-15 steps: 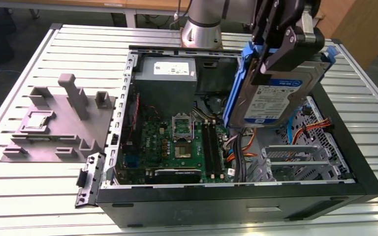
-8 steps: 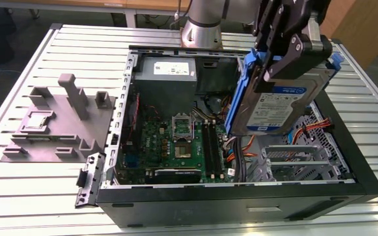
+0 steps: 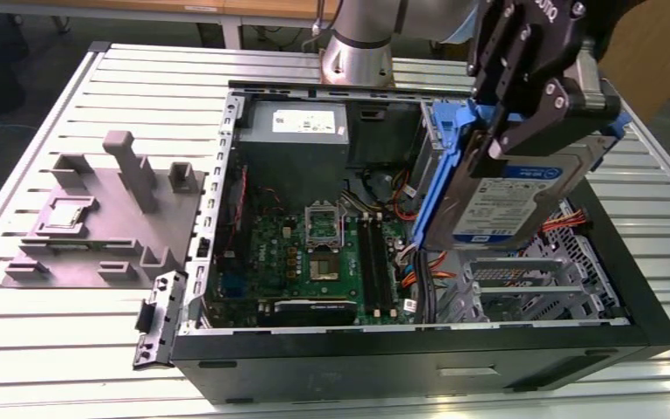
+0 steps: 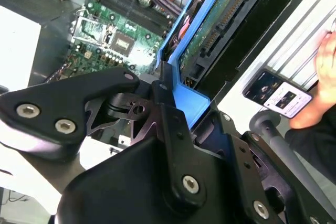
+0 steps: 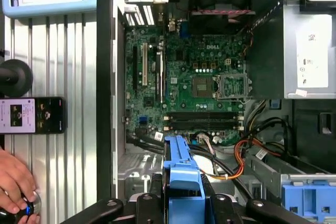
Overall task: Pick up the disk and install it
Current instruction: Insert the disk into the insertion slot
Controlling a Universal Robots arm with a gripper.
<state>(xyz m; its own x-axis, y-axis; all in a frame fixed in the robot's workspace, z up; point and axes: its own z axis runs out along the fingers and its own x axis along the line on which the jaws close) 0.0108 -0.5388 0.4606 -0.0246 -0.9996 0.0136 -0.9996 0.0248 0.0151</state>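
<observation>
In the exterior view my gripper [image 3: 536,131] is shut on the disk [image 3: 509,196], a silver hard drive with a white-and-blue label in a blue plastic carrier. It hangs tilted above the exterior view's right side of the open computer case [image 3: 428,353], over the metal drive cage [image 3: 533,279]. In the first wrist view the disk [image 5: 181,179] shows edge-on as a blue strip between the black fingers [image 5: 152,203]. The second wrist view shows its blue frame [image 4: 191,98] clamped in the gripper [image 4: 167,95].
The motherboard [image 3: 311,253] and power supply [image 3: 294,122] lie inside the case, with orange cables beside the cage. Another blue carrier [image 5: 307,200] sits in the case. A grey fixture [image 3: 102,218] stands on the slatted table. A person's hand [image 5: 16,182] and a phone [image 5: 31,115] lie beside the case.
</observation>
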